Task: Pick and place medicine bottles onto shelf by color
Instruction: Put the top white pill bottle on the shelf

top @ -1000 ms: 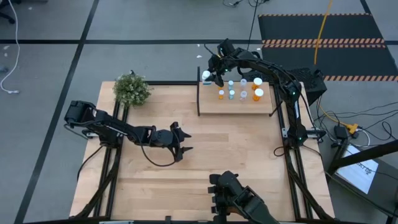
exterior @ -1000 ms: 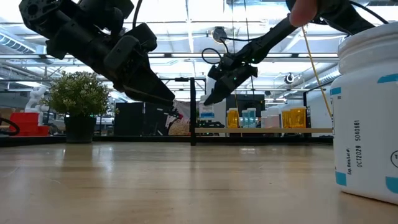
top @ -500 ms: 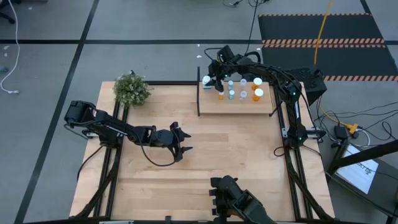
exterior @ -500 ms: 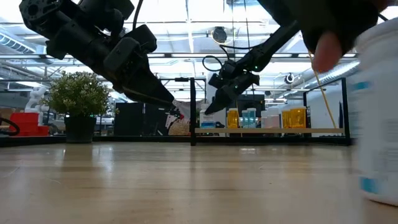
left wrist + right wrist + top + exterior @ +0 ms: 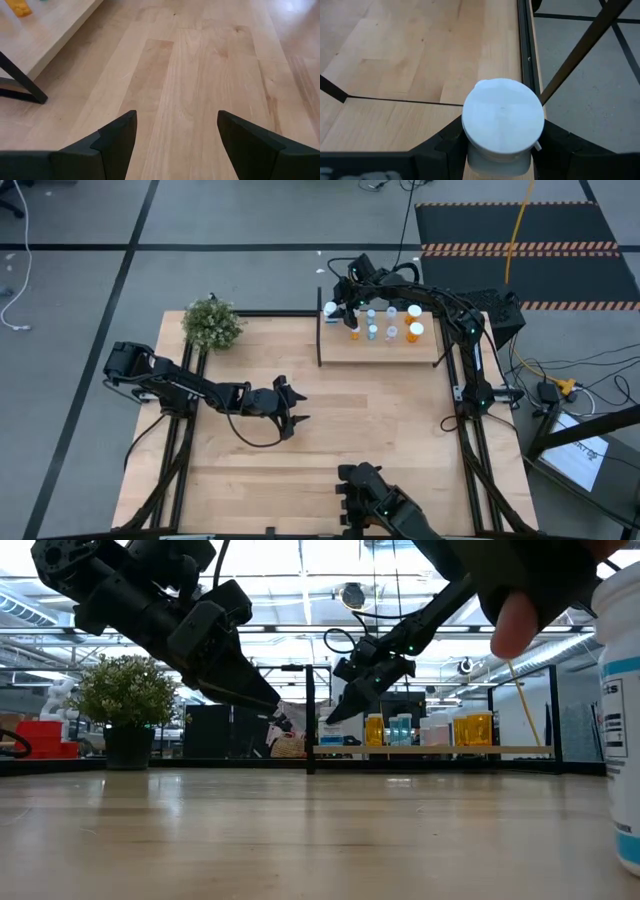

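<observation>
The shelf stands at the table's far right and carries orange bottles, small pale-blue ones and a white-capped one. My right gripper is at the shelf's far left corner, shut on a white bottle. In the low view that bottle hangs down at the shelf's top; I cannot tell whether it rests on it. My left gripper hovers open over the middle of the table, with nothing between its fingers. My right gripper pinches the white bottle's body just under its cap, one finger on each side. The fingers slant down from the table's far right. The bottle stands upright with its cap up, over the shelf's far left corner.
A green plant stands at the table's far left. A black post rises at the shelf's left side. At the near edge a bare-fingered hand, by a black device, is at a large white bottle close to the low camera.
My right gripper has come down toward the shelf's far left corner with the white bottle, still upright, and then stopped. The hand at the near edge has moved the large white bottle toward the table's right.
</observation>
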`<move>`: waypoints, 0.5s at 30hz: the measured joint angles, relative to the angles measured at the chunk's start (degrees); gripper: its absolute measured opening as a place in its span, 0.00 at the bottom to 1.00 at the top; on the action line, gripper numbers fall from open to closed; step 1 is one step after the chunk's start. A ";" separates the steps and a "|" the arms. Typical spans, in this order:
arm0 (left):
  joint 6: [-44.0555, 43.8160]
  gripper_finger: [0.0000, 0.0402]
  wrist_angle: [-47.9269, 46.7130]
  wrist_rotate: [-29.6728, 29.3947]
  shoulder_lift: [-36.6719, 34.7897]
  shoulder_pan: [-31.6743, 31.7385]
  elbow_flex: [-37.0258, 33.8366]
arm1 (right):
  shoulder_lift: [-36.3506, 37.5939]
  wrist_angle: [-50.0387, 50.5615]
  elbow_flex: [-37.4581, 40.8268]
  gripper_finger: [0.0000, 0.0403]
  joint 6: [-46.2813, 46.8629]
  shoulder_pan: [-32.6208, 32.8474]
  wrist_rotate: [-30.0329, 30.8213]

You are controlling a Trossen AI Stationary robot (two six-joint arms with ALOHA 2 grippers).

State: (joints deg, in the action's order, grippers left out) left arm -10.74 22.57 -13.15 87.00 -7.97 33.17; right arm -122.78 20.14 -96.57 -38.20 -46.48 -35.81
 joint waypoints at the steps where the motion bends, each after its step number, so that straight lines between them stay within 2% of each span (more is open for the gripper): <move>1: 0.00 0.68 0.00 0.00 0.01 0.00 0.00 | 0.00 0.00 0.00 0.43 0.00 0.00 0.00; 15: 0.00 0.68 -0.07 0.00 0.02 0.00 0.00 | -0.02 0.04 0.07 0.45 0.02 0.00 0.22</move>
State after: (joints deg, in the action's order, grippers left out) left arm -10.74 22.50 -13.15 87.02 -7.97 33.17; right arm -122.80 20.18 -96.51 -38.17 -46.48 -35.59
